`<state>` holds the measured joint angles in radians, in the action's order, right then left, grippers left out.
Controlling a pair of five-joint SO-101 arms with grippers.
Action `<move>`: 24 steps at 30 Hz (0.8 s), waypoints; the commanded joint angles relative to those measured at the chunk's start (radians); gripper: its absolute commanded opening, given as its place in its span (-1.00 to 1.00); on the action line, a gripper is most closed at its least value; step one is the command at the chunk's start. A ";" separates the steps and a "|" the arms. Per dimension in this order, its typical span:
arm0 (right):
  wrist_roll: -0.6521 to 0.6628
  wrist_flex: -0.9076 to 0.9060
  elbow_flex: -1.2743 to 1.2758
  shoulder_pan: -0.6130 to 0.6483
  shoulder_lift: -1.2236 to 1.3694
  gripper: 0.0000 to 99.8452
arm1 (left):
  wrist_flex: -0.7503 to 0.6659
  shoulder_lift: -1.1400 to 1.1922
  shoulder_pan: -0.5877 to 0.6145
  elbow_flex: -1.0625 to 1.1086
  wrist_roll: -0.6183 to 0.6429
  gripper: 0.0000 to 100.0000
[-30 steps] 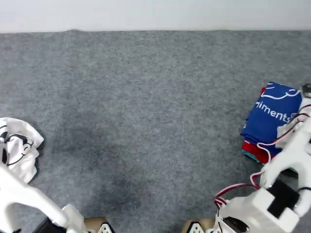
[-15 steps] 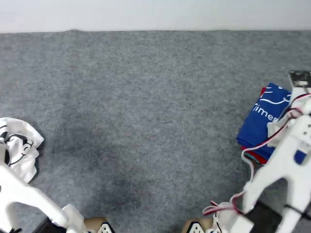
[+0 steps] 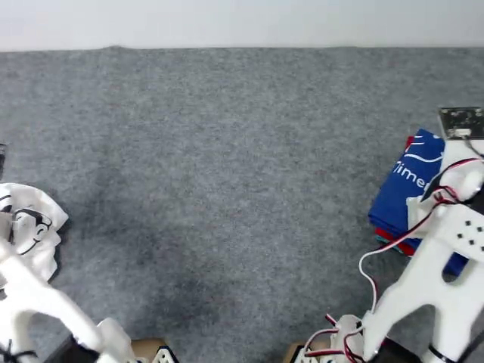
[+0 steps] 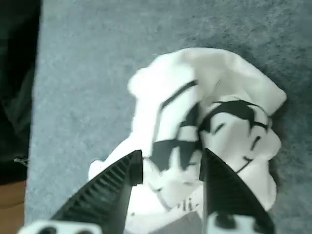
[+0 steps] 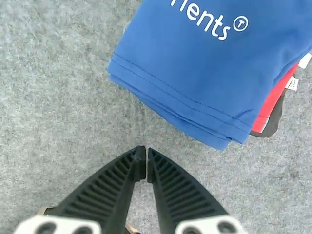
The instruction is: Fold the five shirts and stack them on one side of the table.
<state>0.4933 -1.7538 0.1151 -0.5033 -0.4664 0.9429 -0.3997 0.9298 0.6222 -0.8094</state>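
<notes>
A crumpled white shirt with black print [image 3: 29,231] [image 4: 204,131] lies at the table's left edge. My left gripper [image 4: 170,158] hangs open just above it, one finger on each side of a fold. At the right edge sits a stack of folded shirts [image 3: 408,189] with a blue shirt [image 5: 214,63] on top and red, teal and black layers under it. My right gripper [image 5: 146,156] is shut and empty, over bare carpet a short way from the blue shirt's hem.
Grey carpet [image 3: 227,151] covers the table, with wide open room in the middle. The white right arm [image 3: 446,257] overlaps the stack's near side. The left arm [image 3: 38,302] crosses the lower left corner. A dark table edge [image 4: 19,73] runs beside the white shirt.
The right arm has risen and swung back over the stack, covering more of the blue shirt. The left arm shifted slightly by the white shirt.
</notes>
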 commanded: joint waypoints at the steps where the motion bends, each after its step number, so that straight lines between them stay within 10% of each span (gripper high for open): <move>1: 0.003 -0.036 -0.049 0.008 -0.036 -0.98 | -0.064 0.060 -0.028 0.010 -0.035 -0.59; 12: 0.003 -0.036 -0.049 0.008 -0.036 -0.98 | -0.048 0.471 -0.037 -0.188 0.060 -0.84; 19: 0.005 -0.036 -0.049 0.008 -0.036 -0.98 | 0.319 0.477 -0.130 -0.395 0.103 -0.99; 24: 0.011 -0.036 -0.051 0.007 -0.036 -0.98 | 0.569 0.476 -0.232 -0.676 0.362 -0.99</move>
<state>0.4933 -1.7538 0.1151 -0.5033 -0.4664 1.3755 0.0852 0.7564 0.1343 -0.5946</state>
